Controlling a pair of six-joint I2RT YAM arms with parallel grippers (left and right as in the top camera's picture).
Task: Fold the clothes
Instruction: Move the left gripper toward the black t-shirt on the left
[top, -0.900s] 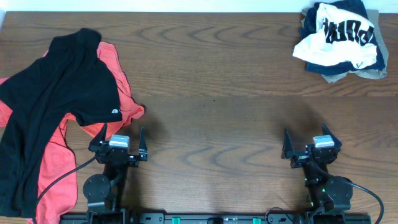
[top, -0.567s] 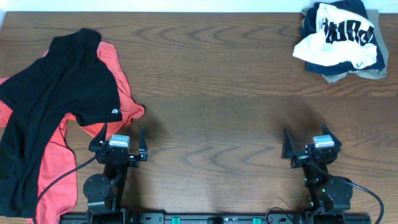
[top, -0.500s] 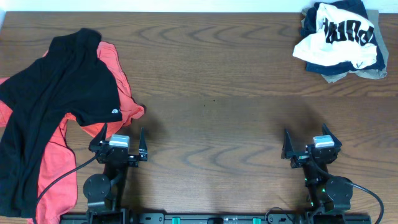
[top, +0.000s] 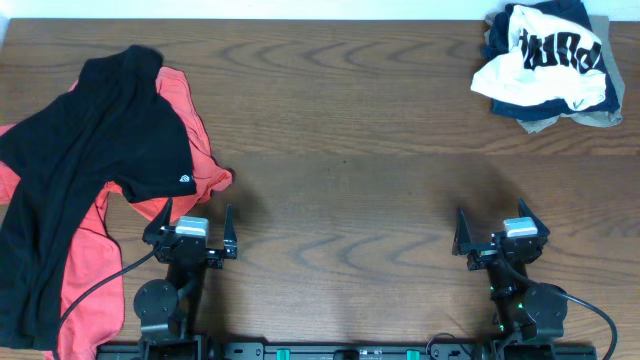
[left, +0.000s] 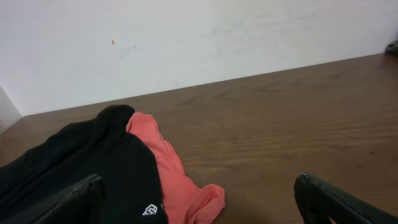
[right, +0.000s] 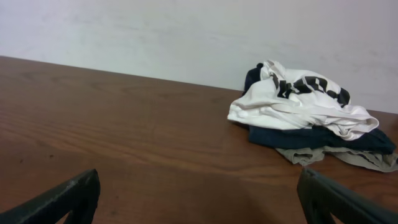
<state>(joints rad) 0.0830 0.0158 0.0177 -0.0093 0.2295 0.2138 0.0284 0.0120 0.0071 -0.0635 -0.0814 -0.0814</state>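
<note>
- The black T-shirt (top: 80, 170) lies at the 9 o'clock side of the table (top: 340, 130) in the overhead view. Its long axis runs from about 1 o'clock down to 7 o'clock.
- Its hem corner with the small white logo (top: 184, 179) points toward 4 o'clock, at my left gripper (top: 195, 218). The far end is bunched at the top.
- The coral-red T-shirt (top: 200, 140) lies under it. It shows along the black one's 3 o'clock edge and again at 6 o'clock.
- From my left wrist I see the black T-shirt (left: 93, 162) at 8 o'clock, with the coral-red T-shirt (left: 165, 168) folded just beside it.
- Count: one black shirt, one coral shirt, one logo, and one separate pile (top: 545, 60).
- That pile sits at the table's 2 o'clock corner, well apart from the shirts. It shows a white layer with black lettering, a dark navy layer and a grey layer. My right wrist sees the pile (right: 305, 112) at 2 o'clock.
- My left gripper is at 7 o'clock, released, jaws spread wide, holding nothing and close to the coral hem.
- My right gripper (top: 495, 222) is at 5 o'clock, also released and holding nothing, over bare wood.
- Against the earlier frames nothing has shifted: the cloth and both arms are where they were.
</note>
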